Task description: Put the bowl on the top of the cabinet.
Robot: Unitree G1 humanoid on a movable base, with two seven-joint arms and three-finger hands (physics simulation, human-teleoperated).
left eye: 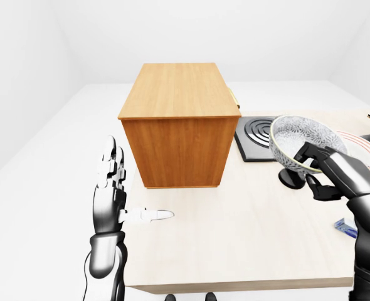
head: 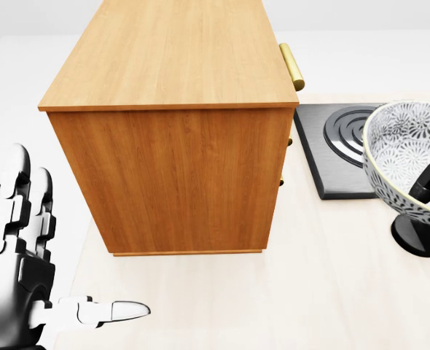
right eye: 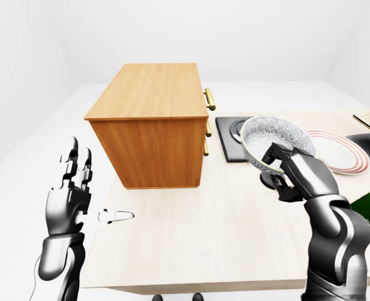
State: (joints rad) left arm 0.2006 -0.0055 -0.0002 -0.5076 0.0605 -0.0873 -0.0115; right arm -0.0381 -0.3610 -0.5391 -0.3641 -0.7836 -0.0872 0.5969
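While the right hand [right eye: 290, 170] pinches only the near rim of the bowl [left eye: 301, 140], its fingers closed over the lip, the chief risk is judged to be the bowl pivoting or slipping out during the lift, since the far side hangs unsupported and tilted. The left hand [left eye: 111, 194] stands at the lower left of the left-eye view, fingers upright and close together and holding nothing, so it offers no backup. A second risk: the bowl's underside could catch the cabinet's edge if not raised enough, as the top of the cabinet [left eye: 179, 89] lies above and to the left of it. The bowl is held off the table [left eye: 248, 219], over the hob [head: 331, 157], right of the cabinet and apart from it. It is round and deep, white with dark floral patterning.
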